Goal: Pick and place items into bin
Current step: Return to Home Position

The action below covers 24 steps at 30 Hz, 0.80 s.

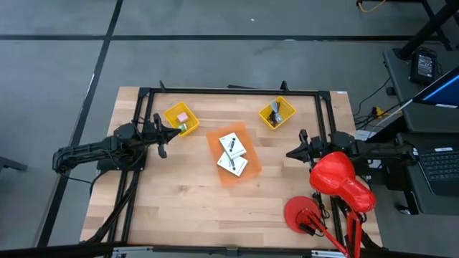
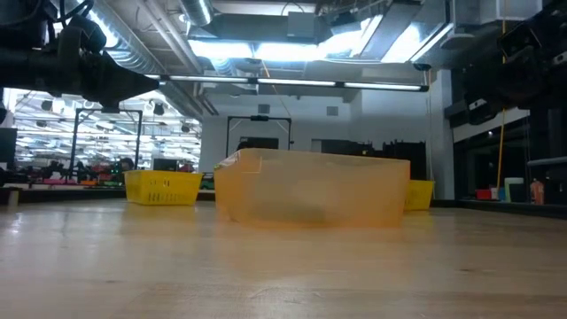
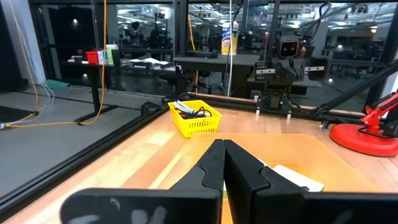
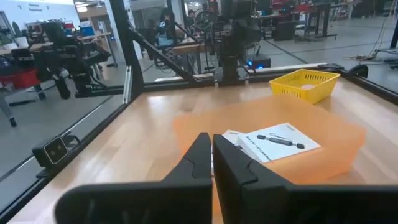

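Two white square cards with black marks (image 1: 233, 153) lie inside the clear orange bin (image 1: 233, 154) at the table's middle; they also show in the right wrist view (image 4: 277, 142). A pink block (image 1: 182, 117) and a green cube (image 1: 183, 127) sit in the left yellow basket (image 1: 179, 118). A blue-grey tool and cords (image 1: 275, 112) sit in the right yellow basket (image 1: 277, 113). My left gripper (image 1: 163, 136) is shut and empty, left of the bin. My right gripper (image 1: 290, 153) is shut and empty, right of the bin.
A black frame (image 1: 229, 91) runs round the table's far and side edges. A red desk lamp (image 1: 333, 190) stands at the near right, over my right arm. Bare wood lies along the near edge (image 1: 201, 208).
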### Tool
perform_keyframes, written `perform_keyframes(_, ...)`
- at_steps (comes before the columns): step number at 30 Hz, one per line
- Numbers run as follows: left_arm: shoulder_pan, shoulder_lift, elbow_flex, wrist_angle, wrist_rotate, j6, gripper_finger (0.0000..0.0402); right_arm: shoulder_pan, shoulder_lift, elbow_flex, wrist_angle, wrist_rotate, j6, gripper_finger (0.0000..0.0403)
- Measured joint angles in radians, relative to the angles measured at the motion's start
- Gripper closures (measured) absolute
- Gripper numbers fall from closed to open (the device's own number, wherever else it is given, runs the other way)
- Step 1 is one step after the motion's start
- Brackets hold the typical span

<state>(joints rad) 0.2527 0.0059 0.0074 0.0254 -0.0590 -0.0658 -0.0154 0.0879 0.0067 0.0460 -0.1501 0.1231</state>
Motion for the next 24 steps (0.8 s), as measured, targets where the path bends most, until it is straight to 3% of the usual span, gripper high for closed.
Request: perform_keyframes(24,0.0,0.0,0.0,0.0,0.0,0.0,0.04,0.0,0.0,0.0,0.0,0.0,0.003,0.0402)
